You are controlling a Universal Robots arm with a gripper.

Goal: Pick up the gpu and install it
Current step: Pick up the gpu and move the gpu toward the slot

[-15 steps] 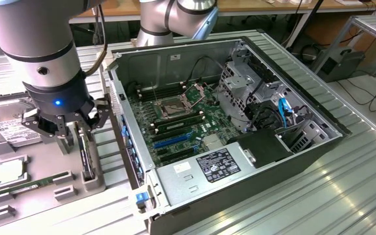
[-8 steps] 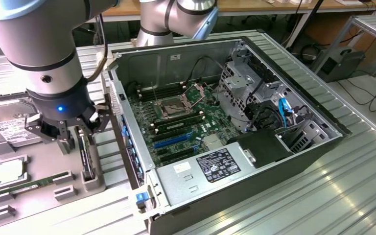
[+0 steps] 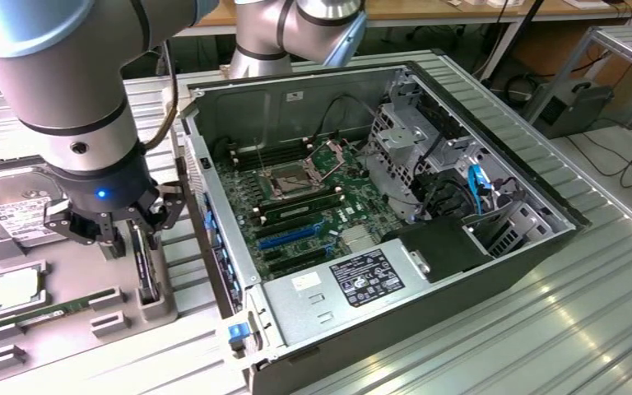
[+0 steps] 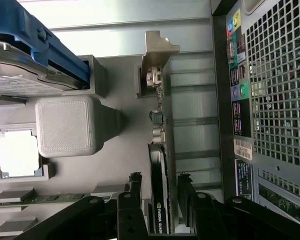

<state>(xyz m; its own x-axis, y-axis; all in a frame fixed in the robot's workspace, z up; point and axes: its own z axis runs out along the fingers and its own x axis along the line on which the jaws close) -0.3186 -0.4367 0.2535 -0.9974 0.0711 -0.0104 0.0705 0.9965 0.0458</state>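
— Where stood the gpu (image 3: 141, 265) (image 4: 160, 200)?
— On edge on the tray (image 3: 75, 271), at the exterior view's left of the computer case (image 3: 536, 247); the gripper (image 3: 127, 240) (image 4: 159, 177) straddled it; the hard drive (image 3: 14, 210) lay behind, the memory stick (image 3: 58, 309) in front.

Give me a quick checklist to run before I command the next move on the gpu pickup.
1. Tool straddling the gpu: ok, the card's edge lies between the fingers.
2. Grip closed on the card: not ok, a gap shows on each side and the tool looks open.
3. gpu standing on edge in its gray holder: ok.
4. Case open, blue slot exposed and unoccupied: ok.
5. Hard drive and memory stick apart from the tool: ok.
6. Rear bracket opening in the case free: cannot tell.
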